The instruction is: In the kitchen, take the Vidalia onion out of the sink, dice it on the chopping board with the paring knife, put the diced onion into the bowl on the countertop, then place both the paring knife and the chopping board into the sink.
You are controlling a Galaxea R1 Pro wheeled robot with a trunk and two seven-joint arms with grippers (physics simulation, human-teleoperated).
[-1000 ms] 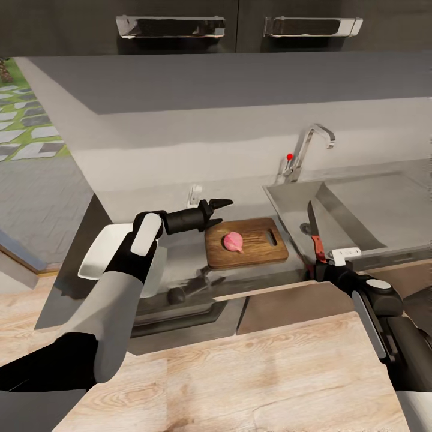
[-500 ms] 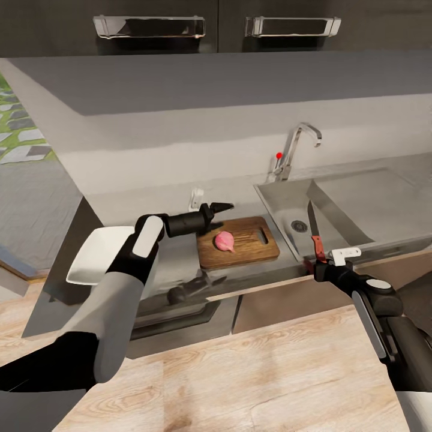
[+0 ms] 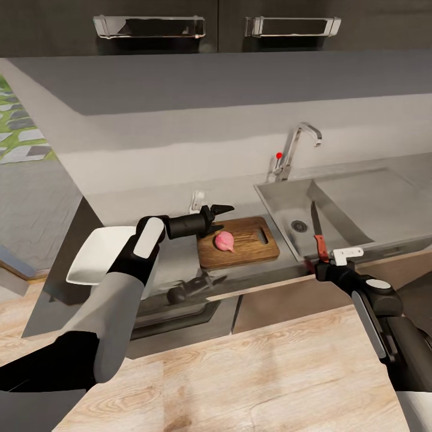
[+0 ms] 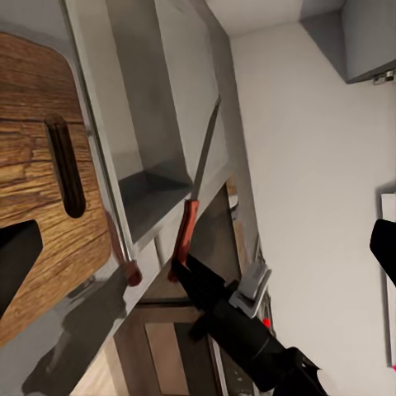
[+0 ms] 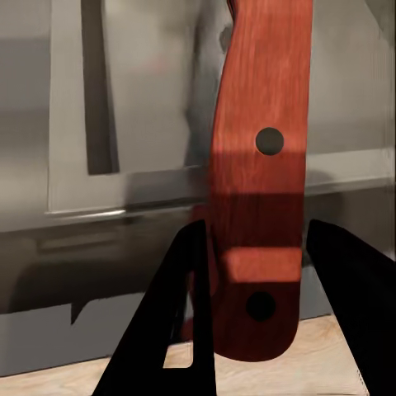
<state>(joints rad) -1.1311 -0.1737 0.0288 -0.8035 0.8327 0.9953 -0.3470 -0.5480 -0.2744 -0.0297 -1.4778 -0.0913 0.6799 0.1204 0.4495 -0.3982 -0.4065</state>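
Bowl (image 3: 99,255): right part hidden behind the left forearm; nothing visible inside. Left gripper (image 3: 223,212): jaws wide open, holding nothing, hovering by the far-left corner of the chopping board (image 3: 239,242). Vidalia onion (image 3: 225,240) whole on the board, just below those jaws. Right gripper (image 3: 318,265): clamped on the paring knife (image 3: 316,231) handle, blade up beyond its jaws, over the sink (image 3: 336,207) front edge. Basin contents unclear.

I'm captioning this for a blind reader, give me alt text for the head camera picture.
The right gripper holds the paring knife upright over the sink. The Vidalia onion sits whole on the chopping board, the left gripper open above it.
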